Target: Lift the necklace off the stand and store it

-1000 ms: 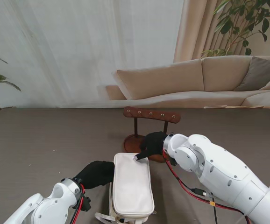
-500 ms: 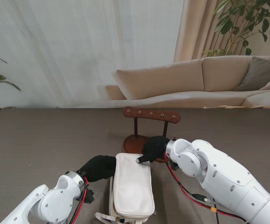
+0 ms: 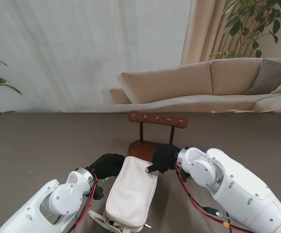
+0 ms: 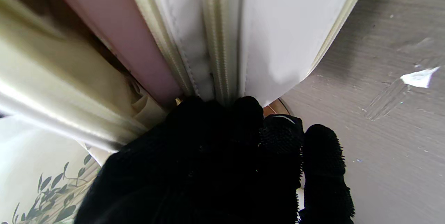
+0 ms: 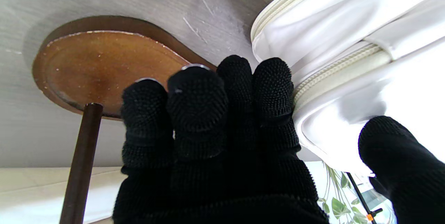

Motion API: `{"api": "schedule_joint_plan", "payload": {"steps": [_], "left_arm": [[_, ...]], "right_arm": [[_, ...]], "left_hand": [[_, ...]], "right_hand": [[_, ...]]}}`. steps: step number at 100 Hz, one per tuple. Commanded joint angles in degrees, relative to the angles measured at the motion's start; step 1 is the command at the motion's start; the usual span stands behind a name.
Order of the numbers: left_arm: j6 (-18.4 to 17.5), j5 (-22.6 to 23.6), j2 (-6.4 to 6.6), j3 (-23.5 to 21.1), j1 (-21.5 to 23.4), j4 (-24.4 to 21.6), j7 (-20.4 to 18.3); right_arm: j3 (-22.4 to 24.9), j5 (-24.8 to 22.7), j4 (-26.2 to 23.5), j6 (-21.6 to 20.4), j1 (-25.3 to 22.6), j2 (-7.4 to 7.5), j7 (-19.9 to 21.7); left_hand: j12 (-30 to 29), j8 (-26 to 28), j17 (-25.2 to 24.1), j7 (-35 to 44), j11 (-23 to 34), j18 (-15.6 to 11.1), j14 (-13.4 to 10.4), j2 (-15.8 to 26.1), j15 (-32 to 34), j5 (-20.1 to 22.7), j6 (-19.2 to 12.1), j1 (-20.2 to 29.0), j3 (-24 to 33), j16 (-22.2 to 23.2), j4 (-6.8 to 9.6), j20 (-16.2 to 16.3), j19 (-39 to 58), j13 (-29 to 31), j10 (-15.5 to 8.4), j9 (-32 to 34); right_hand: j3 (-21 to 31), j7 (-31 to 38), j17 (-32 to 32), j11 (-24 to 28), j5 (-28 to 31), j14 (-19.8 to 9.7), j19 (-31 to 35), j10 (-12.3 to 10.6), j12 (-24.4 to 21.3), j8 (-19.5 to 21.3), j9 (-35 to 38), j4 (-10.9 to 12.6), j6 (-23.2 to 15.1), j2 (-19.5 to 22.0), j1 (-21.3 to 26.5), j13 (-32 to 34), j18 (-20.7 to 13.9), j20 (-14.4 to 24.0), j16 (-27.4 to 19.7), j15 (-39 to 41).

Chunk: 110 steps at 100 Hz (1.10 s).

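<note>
A beige sofa (image 3: 213, 82) with a grey cushion (image 3: 271, 75) stands behind the grey-brown counter (image 3: 43, 145). Pale sheer curtains (image 3: 82, 48) fill the wall, a tan drape (image 3: 203, 29) beside them. Leafy plants (image 3: 250, 22) stand in the far right corner and at the left edge, in soft daylight.

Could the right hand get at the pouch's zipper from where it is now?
Probably yes: the right hand already grips the far end of the white pouch, fingers right against the zipper, nothing between.

Necklace not discernible anywhere; pouch (image 3: 131, 191) near end cut by stand view's edge; stand base (image 3: 143, 147) partly hidden.
</note>
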Motion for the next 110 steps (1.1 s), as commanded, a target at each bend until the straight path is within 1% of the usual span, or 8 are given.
{"api": "schedule_joint_plan", "payload": {"steps": [1,20,27,38,49,74,92,110], "left_arm": [[0.1,-0.7,-0.9,0.2,-1.2,0.6,-1.1],[0.1,-1.2,-0.82,0.6,-2.7,1.7,-1.9],[0.0,-0.4,-0.43,0.1,-2.2,1.1,-3.1],[0.1,1.5,0.22,-1.7,-0.2,-0.4,-4.8],[0.5,2.9,0.61,-3.7,2.1,-1.8,-5.8],[0.7,4.2,0.81,-6.1,4.6,-3.0,-6.0],[0.1,5.7,1.01,-7.5,5.6,-4.2,-6.4],[-0.3,6.8,1.13,-10.0,7.6,-6.4,-6.6]], "right_arm": [[-0.5,0.5,-1.6,-0.5,-1.6,-0.27,1.3],[0.5,1.0,-2.8,-1.2,-2.8,-0.13,1.7],[1.0,0.5,-3.2,-1.2,-3.1,-0.19,1.4],[1.7,-3.3,-4.0,-0.8,-3.4,-0.53,-1.1],[2.0,-7.3,-5.3,1.1,-3.5,-1.08,-4.2],[-0.7,-9.9,-6.3,6.1,-0.9,-2.1,-7.3],[-5.2,-8.9,-4.4,5.7,2.9,-2.44,-7.3],[-9.8,-7.6,-2.1,5.8,5.9,-2.8,-7.4]], "left_hand": [[-0.5,1.6,-0.6,3.9,0.2,0.8,0.2,0.6,-0.6,0.7,-2.8,1.8,1.5,-0.2,2.15,-0.3,-0.4,0.8,-0.4,0.3],[-0.5,1.6,-0.7,3.9,0.2,0.8,0.2,0.8,-0.7,0.6,-2.8,1.7,1.4,-0.2,2.13,-0.3,-0.4,0.7,-0.4,0.2],[-0.5,1.6,-0.8,4.0,0.2,0.6,0.1,0.8,-0.7,0.5,-2.9,1.7,1.4,-0.2,2.11,-0.4,-0.4,0.6,-0.6,0.2],[-0.4,1.6,-0.9,4.0,0.2,0.4,-0.2,1.0,-0.7,0.3,-3.0,1.8,1.2,-0.2,2.13,-0.4,-0.5,0.4,-0.6,0.0],[-0.3,1.6,-1.1,4.1,0.3,0.2,-0.2,1.0,-0.7,0.3,-3.1,1.9,1.1,-0.1,2.19,-0.5,-0.6,0.3,-0.7,-0.1],[-0.2,1.4,-1.2,4.0,0.2,0.3,-0.1,1.0,-0.6,0.3,-2.9,2.1,0.8,0.0,2.32,-0.4,-0.5,0.1,-0.5,-0.2],[-0.2,1.5,-1.2,4.2,0.3,0.3,-0.3,1.1,-0.4,0.2,-3.2,2.1,0.6,0.1,2.33,-0.4,-0.5,0.1,-0.7,-0.2],[-0.1,1.7,-1.1,4.6,0.4,0.2,-0.6,0.9,-0.4,0.2,-3.3,2.1,0.9,0.1,2.24,-0.4,-0.4,0.2,-0.9,0.0]], "right_hand": [[2.5,2.4,-7.1,0.4,3.1,-0.4,3.5,-2.6,1.1,1.4,1.9,0.4,-8.3,-0.8,0.5,2.1,1.5,1.0,0.7,1.6],[2.2,1.7,-6.9,-0.1,3.3,-0.4,3.7,-2.9,1.1,1.6,2.0,0.3,-8.5,-0.7,0.3,2.0,1.4,0.8,0.5,1.9],[1.3,-2.1,-7.4,-2.2,0.8,-0.5,3.5,-2.1,0.3,0.2,0.4,0.4,-7.8,-0.7,0.1,1.9,1.4,0.6,-0.4,0.2],[-0.8,-10.3,-9.2,-4.4,-8.2,0.1,2.3,-1.4,-0.8,-3.9,-3.9,0.5,-6.6,-0.8,-0.3,1.4,2.0,0.5,-2.6,-5.9],[-3.0,-14.7,-10.8,-5.4,-19.0,0.3,1.1,-0.9,-2.1,-7.8,-8.6,0.9,-4.3,-0.6,-0.5,-0.6,2.2,0.7,-2.2,-9.1],[-8.0,-15.4,-16.0,-6.2,-35.5,2.6,-1.5,0.1,-4.9,-15.4,-20.1,1.2,-0.2,-0.2,-1.4,-9.7,2.9,1.7,-2.9,-13.9],[-12.1,-15.0,-19.3,-8.0,-37.2,3.7,-3.9,0.3,-7.5,-17.0,-25.3,1.2,-2.5,0.0,-2.0,-15.6,3.0,1.7,-5.1,-19.4],[-14.4,-14.4,-20.2,-7.8,-35.7,3.8,-4.8,0.6,-8.5,-17.3,-26.3,1.5,-1.0,-1.1,-1.4,-16.7,3.0,2.0,-5.6,-20.3]]}}
